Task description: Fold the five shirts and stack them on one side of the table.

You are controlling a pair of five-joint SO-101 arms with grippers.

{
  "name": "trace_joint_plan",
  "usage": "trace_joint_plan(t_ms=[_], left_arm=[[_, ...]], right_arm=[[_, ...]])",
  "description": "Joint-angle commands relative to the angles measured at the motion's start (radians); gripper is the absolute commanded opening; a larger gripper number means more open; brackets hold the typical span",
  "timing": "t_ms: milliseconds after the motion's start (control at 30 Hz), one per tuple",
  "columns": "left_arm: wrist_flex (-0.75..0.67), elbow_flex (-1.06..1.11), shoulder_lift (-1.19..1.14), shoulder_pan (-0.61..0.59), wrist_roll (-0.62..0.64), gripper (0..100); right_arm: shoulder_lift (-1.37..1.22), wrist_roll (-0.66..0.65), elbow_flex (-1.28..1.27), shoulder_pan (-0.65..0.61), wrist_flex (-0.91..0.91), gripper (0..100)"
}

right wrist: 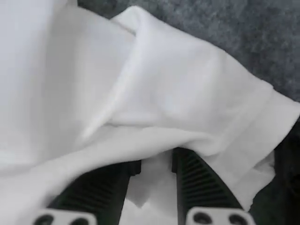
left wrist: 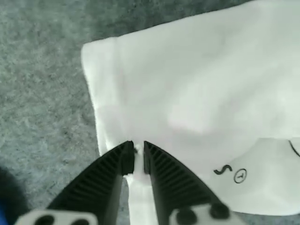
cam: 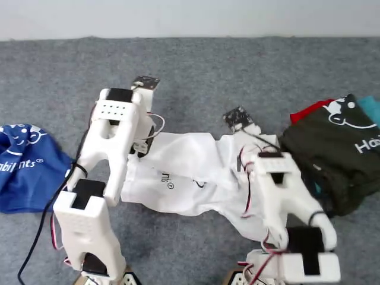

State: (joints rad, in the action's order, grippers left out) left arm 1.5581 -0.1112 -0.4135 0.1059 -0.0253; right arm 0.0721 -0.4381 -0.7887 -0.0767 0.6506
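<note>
Soft, even light from above on the grey worktop (cam: 237,65). White shirt (cam: 184,172) overexposed, with creases washed out in both wrist views, worst at the shirt's middle. Weak, soft-edged shadows hug the shirt's hem on the worktop.

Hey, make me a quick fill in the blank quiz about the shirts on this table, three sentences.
The middle shirt, pinched in the left claw, is ___.
The blue shirt lies crumpled on the ___ arm's side.
From under the dark shirt peek a teal cloth and a ___ one.
Missing words: white, left, red.
</note>
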Motion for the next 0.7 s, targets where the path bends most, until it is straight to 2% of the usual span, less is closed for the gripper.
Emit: trace_joint_plan(t_ms=[0, 200, 400, 533, 667], left_arm=[[-0.011, -0.004, 0.043, 0.038, -0.012, 1], [-0.011, -0.004, 0.043, 0.032, -0.012, 1], [-0.011, -0.004, 0.043, 0.032, -0.012, 1], [-0.011, -0.004, 0.043, 0.032, -0.012, 1], [-0.011, -0.004, 0.043, 0.034, -0.012, 1]], right_arm=[[-0.028, 0.012, 0.18, -0.002, 0.168, 13.1], [0.058, 0.0, 0.377, -0.004, 0.461, 13.0], [0.185, 0.005, 0.387, -0.021, 0.674, 13.0], [0.249, 0.008, 0.288, -0.021, 0.697, 12.9], [0.283, 0.008, 0.149, -0.021, 0.599, 12.9]])
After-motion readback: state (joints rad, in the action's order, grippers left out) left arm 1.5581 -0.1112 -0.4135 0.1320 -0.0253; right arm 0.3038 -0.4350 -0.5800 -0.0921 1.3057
